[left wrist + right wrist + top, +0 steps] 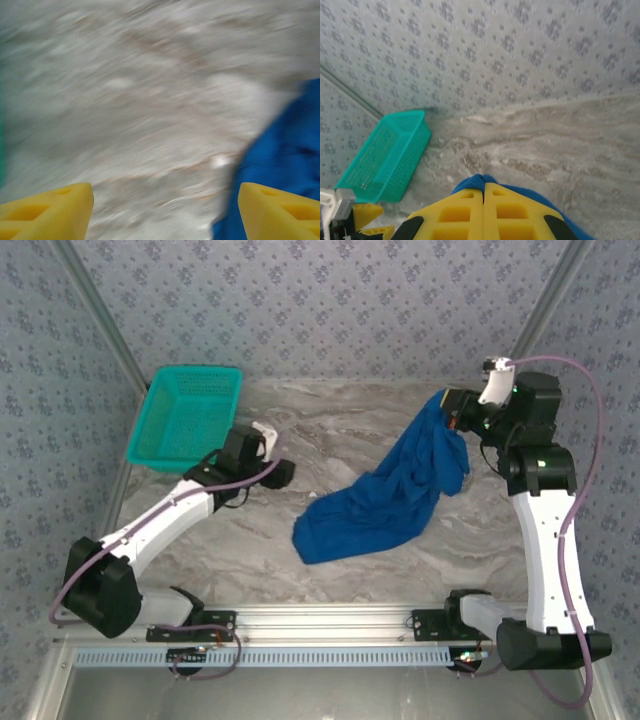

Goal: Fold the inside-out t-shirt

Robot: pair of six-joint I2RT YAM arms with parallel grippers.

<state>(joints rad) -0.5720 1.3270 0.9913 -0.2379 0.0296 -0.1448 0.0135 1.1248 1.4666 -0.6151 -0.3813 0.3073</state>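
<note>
Yellow fingers [465, 210] of the right gripper [483, 189] are pressing together on a bunch of the inside-out t-shirt [472, 181], pinching it up near the far right of the worktop [340, 430]. From that pinch the blue cloth is hanging in a twisted rope, then spreading into a crumpled heap that is lying on the marbled surface between the two arms. The left gripper [165, 220] is standing wide and gripping nothing, hovering well above the worktop with the shirt's edge showing just beside one of its fingers. The teal basket [185, 420] is sitting beyond it at the far left.

As I judge it, the main risk is coming from the single-point hold: a thin pinch of soft cotton could be slipping free under the weight of the hanging cloth. With the fabric so bunched, the left gripper could also be catching several layers or a stray fold instead of a hem, leaving the shirt twisted rather than flat.
</note>
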